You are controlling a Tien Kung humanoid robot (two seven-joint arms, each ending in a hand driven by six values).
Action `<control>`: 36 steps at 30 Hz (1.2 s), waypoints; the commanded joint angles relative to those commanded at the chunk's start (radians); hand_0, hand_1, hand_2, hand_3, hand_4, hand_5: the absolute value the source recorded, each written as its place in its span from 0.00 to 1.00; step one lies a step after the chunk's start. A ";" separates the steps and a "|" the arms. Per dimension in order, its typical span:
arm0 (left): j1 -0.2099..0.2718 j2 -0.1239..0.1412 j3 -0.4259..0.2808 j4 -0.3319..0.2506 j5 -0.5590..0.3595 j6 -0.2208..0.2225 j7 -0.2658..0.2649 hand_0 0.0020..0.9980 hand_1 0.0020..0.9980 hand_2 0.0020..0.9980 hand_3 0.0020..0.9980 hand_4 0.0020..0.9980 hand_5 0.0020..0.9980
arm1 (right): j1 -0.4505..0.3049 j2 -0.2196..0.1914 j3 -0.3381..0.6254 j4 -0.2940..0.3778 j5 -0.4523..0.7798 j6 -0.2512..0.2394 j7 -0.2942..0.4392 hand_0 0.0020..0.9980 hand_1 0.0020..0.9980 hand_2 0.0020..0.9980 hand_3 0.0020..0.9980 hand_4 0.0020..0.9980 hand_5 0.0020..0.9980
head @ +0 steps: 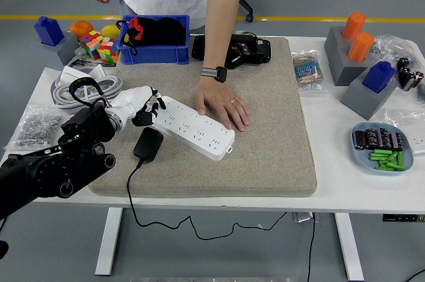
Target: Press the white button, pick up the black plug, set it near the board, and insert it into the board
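Note:
A white power strip (pixel 194 127) lies slantwise on the grey felt mat (pixel 272 142). A person's hand (pixel 222 103) rests flat on the mat just behind the strip's right part. My left hand (pixel 139 106), white with dark fingertips, hovers at the strip's left end with its fingers curled down and nothing in them. Whether the fingertips touch the strip I cannot tell. The black plug (pixel 148 144) lies on the mat just below that hand, and its cable (pixel 133 192) runs off the table's front edge. My right arm is out of view.
A blue bin (pixel 154 51) and a black device (pixel 247 50) stand at the back. A coiled white cable (pixel 74 89) and a bag of screws (pixel 34 128) lie left. Grey blocks with orange and blue pieces (pixel 362 56) and a dish of parts (pixel 383 149) sit right.

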 joint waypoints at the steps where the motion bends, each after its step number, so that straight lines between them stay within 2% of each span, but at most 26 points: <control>1: -0.002 -0.001 0.005 0.002 0.002 0.000 0.001 0.00 0.00 0.00 0.56 0.13 0.00 | 0.000 0.000 0.000 0.000 0.000 0.000 0.000 0.64 0.64 0.62 0.60 0.68 0.46; 10: -0.005 -0.005 0.041 0.011 0.003 0.001 0.000 0.00 0.00 0.00 0.56 0.13 0.00 | 0.000 0.001 0.000 0.001 0.001 0.000 0.000 0.64 0.64 0.62 0.60 0.68 0.46; 16: 0.004 0.002 0.006 -0.016 0.018 0.003 -0.002 0.00 0.00 0.00 0.56 0.13 0.00 | -0.003 0.000 0.001 0.000 -0.001 0.000 0.000 0.63 0.64 0.62 0.60 0.68 0.46; 27: 0.040 0.030 -0.152 -0.129 0.059 0.011 0.001 0.00 0.00 0.00 0.56 0.14 0.00 | -0.002 0.004 0.005 0.001 -0.003 -0.001 0.000 0.64 0.64 0.62 0.60 0.68 0.46; 29: 0.060 0.039 -0.189 -0.163 0.065 0.013 -0.002 0.00 0.00 0.00 0.56 0.14 0.00 | -0.003 0.004 0.006 0.001 -0.004 -0.001 0.000 0.64 0.64 0.62 0.60 0.68 0.46; 30: 0.073 0.044 -0.212 -0.185 0.068 0.010 -0.001 0.04 0.00 0.10 0.59 0.17 0.00 | -0.003 0.004 0.007 0.001 -0.005 -0.001 0.000 0.64 0.64 0.62 0.60 0.68 0.46; 35: 0.144 0.071 -0.304 -0.281 0.064 -0.027 0.029 0.04 0.00 0.10 0.59 0.17 0.00 | -0.004 0.006 0.010 0.001 -0.007 -0.001 0.001 0.64 0.64 0.62 0.60 0.68 0.46; 36: 0.160 0.075 -0.319 -0.299 0.069 -0.034 0.036 0.27 0.41 0.49 0.67 0.70 0.00 | -0.004 0.006 0.010 0.001 -0.008 -0.001 0.000 0.64 0.64 0.62 0.61 0.68 0.46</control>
